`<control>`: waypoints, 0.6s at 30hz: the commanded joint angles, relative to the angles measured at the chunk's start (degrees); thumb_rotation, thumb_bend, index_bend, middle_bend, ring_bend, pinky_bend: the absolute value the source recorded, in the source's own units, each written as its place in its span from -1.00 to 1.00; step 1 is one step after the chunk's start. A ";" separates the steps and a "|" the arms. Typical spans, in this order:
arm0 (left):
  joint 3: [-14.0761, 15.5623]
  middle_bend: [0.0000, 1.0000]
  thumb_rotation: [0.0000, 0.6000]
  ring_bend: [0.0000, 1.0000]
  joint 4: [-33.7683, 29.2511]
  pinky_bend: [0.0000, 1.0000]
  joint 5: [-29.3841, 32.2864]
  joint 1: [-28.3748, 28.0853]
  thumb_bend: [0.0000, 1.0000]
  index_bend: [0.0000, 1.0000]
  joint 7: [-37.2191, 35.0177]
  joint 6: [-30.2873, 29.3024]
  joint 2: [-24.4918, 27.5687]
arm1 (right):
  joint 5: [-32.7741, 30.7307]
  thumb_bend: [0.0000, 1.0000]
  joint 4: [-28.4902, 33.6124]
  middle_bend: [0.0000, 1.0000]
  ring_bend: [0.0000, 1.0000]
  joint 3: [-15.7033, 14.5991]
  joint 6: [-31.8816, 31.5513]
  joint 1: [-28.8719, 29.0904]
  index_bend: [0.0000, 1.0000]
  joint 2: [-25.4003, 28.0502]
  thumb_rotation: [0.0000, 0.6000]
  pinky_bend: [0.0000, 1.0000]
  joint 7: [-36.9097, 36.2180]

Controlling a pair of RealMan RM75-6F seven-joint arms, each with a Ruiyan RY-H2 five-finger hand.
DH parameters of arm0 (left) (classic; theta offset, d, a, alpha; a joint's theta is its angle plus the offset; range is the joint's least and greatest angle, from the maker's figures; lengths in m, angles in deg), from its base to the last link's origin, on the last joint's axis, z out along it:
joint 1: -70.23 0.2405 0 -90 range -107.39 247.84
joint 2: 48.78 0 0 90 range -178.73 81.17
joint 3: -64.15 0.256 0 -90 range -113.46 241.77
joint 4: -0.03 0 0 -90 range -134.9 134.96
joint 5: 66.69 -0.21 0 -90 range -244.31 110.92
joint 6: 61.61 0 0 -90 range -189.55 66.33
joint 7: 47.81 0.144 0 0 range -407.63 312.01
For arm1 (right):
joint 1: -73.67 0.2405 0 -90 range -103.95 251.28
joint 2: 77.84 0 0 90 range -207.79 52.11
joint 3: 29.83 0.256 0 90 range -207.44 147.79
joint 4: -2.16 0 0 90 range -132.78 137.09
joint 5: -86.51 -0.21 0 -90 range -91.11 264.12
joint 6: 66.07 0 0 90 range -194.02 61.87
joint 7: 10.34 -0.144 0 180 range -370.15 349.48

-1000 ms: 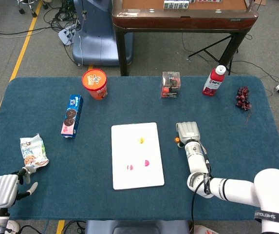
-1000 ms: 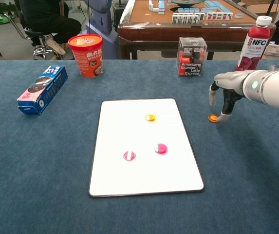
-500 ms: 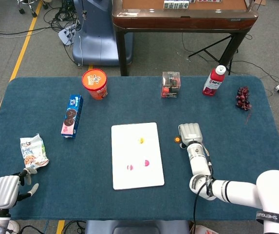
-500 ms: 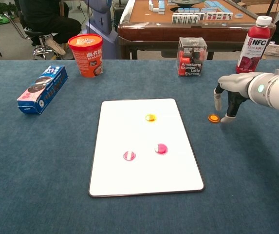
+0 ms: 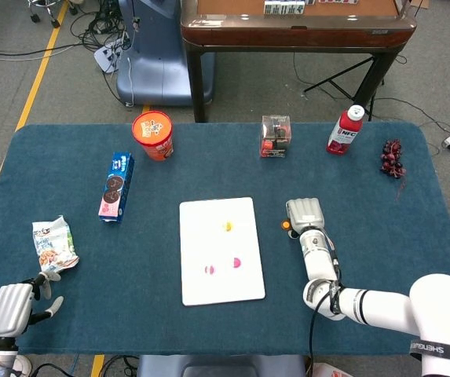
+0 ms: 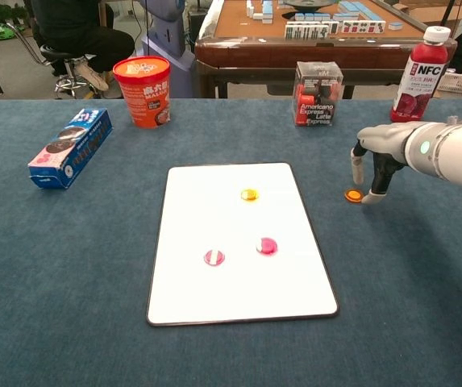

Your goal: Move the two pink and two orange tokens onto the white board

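Note:
The white board (image 6: 214, 210) lies mid-table with one orange token (image 6: 249, 194) and two pink tokens (image 6: 214, 257) (image 6: 267, 246) on it. A second orange token (image 6: 353, 194) lies on the blue cloth just right of the board. My right hand (image 6: 378, 158) hangs over it with fingers pointing down and apart. One fingertip (image 6: 371, 197) stands right beside the token, which is not lifted. In the head view the same hand (image 5: 305, 214) and token (image 5: 286, 226) sit right of the board (image 5: 209, 228). My left hand (image 5: 11, 307) rests at the near left corner, holding nothing.
An orange cup (image 6: 143, 90), a blue cookie box (image 6: 71, 147), a coffee carton (image 6: 318, 93) and a red NFC bottle (image 6: 421, 74) stand along the far side. A snack bag (image 5: 53, 244) lies near the left hand, and grapes (image 5: 392, 159) at the far right.
My right hand moved slightly right off the orange token, then back left beside it. The token stays in about the same place on the cloth. The left hand barely moved.

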 commanded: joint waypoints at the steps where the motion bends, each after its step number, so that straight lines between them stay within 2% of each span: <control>1: 0.01 0.29 1.00 0.28 0.00 0.57 0.04 0.07 -0.44 0.03 -0.19 -0.07 0.01 | -0.53 -0.60 -0.48 1.00 1.00 0.13 0.18 0.18 -0.14 -0.29 1.00 1.00 0.35; 18: 0.15 0.29 1.00 0.28 0.42 0.57 0.15 0.34 -0.44 0.03 -0.64 -0.14 -0.13 | -2.20 -0.60 -2.54 1.00 1.00 0.83 1.24 1.30 -0.14 -1.97 1.00 1.00 2.02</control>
